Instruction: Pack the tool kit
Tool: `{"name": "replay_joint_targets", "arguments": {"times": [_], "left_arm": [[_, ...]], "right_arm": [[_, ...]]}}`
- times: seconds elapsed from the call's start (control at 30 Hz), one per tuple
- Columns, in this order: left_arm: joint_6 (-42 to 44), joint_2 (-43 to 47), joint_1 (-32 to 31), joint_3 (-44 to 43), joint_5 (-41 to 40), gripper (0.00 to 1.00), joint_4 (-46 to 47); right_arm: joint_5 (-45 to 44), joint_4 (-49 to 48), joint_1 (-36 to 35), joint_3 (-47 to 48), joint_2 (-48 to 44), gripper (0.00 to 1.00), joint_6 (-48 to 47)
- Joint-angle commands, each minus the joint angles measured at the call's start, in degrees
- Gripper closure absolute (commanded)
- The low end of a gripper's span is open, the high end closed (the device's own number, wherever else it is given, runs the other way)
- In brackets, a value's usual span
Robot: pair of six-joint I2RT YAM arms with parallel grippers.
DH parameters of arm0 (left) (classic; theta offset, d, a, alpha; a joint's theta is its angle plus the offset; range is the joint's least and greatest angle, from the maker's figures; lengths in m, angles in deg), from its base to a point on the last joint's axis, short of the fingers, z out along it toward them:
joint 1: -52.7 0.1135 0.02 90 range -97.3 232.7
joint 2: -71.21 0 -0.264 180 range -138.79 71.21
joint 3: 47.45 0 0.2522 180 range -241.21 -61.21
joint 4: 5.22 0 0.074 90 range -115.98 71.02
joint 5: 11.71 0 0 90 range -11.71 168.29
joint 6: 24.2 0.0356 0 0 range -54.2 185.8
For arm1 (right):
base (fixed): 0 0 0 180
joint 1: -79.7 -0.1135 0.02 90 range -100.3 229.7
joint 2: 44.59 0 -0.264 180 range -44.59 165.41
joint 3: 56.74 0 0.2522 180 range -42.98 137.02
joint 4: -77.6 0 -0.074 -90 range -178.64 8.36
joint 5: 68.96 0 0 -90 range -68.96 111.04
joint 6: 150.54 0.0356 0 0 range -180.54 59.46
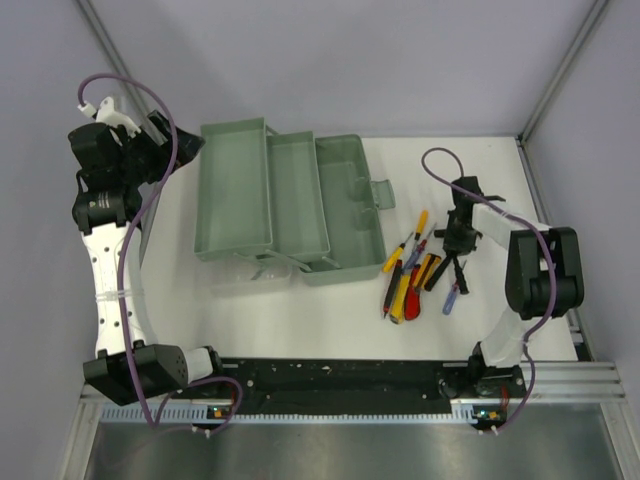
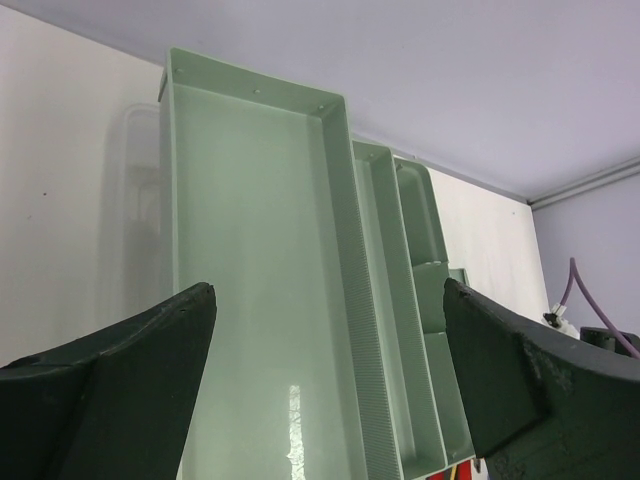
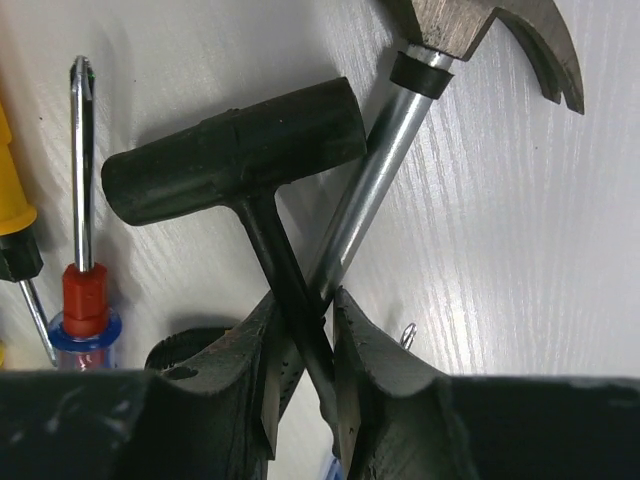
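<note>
The grey-green toolbox (image 1: 285, 200) lies open on the white table, its tiered trays spread out and empty. In the left wrist view my left gripper (image 2: 328, 290) hangs open above the toolbox's big tray (image 2: 250, 250). To the right of the box, red and yellow screwdrivers (image 1: 400, 265) lie in a heap with a blue-handled one (image 1: 453, 298). My right gripper (image 1: 457, 262) is down at this heap. Its fingers (image 3: 308, 305) are pinched on the thin handle of the black hammer (image 3: 235, 150). That handle crosses over a claw hammer's silver shaft (image 3: 385, 165).
A screwdriver with a red collar and blue handle (image 3: 82, 290) and a yellow handle (image 3: 10, 200) lie just left of the right gripper. The toolbox latch (image 1: 382, 193) sticks out toward the heap. Grey walls close in the table at the back and sides.
</note>
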Motion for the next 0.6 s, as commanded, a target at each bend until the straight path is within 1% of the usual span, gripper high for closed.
{"name": "replay_joint_targets", "arguments": {"times": [0.0,0.13,0.27,0.57], "left_arm": [[-0.15,0.09,-0.06,-1.18,1.04,0.02,1.97],[-0.51,-0.17,-0.15,-1.18,1.39,0.02,2.33],[-0.77,-0.35,-0.06,-1.0,1.65,0.02,2.59],[-0.68,0.09,-0.06,-0.13,1.74,0.02,2.5]], "right_arm": [[-2.6,0.56,0.12,2.44,-4.86,0.8,0.42],[-2.69,1.79,0.12,3.41,-7.24,0.81,0.07],[-0.67,1.97,0.12,3.59,-7.59,0.82,0.33],[0.74,0.22,0.12,2.18,-4.26,0.84,0.68]]}}
